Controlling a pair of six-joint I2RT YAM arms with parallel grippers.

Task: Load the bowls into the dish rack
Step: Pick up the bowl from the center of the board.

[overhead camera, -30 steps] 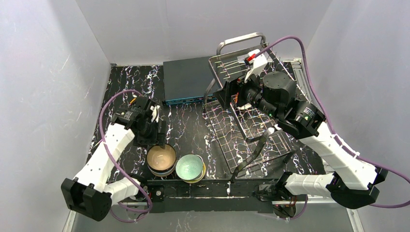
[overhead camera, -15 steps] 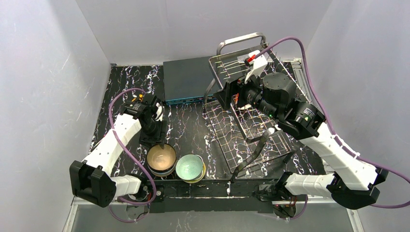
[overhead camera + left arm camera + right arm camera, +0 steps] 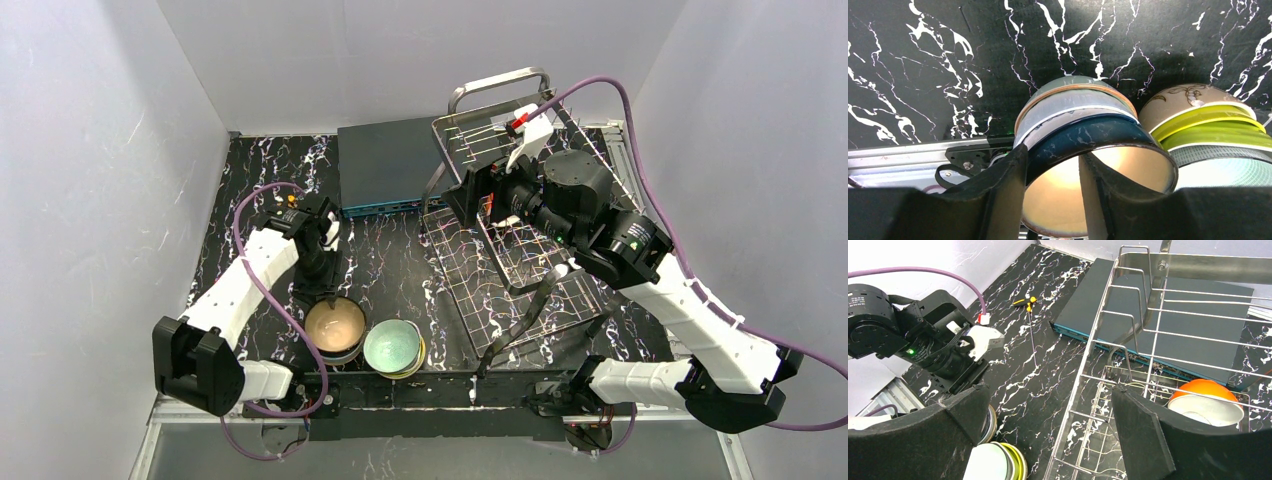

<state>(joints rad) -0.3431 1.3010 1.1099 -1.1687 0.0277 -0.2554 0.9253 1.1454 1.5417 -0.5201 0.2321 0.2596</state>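
Two stacks of bowls stand at the table's near edge. The left stack (image 3: 334, 328) is topped by a bowl that is blue outside and beige inside (image 3: 1088, 137). The right stack (image 3: 392, 347) has a pale green bowl (image 3: 1218, 175) over lime ones. My left gripper (image 3: 1052, 152) straddles the blue bowl's rim, one finger outside and one inside, with a gap still showing between them. My right gripper (image 3: 1048, 390) hangs wide open and empty over the left edge of the dish rack (image 3: 1148, 335). An orange-backed white bowl (image 3: 1205, 400) stands in the rack.
A flat dark-teal box (image 3: 390, 165) lies behind the rack's far left corner. A small yellow-handled tool (image 3: 1023, 301) lies on the black marbled table near it. The rack's near loop handle (image 3: 530, 305) reaches toward the table's front rail.
My left arm has swung in over the left stack and lowered its fingers astride the top bowl's rim, and the jaws have narrowed. The right arm has not moved.
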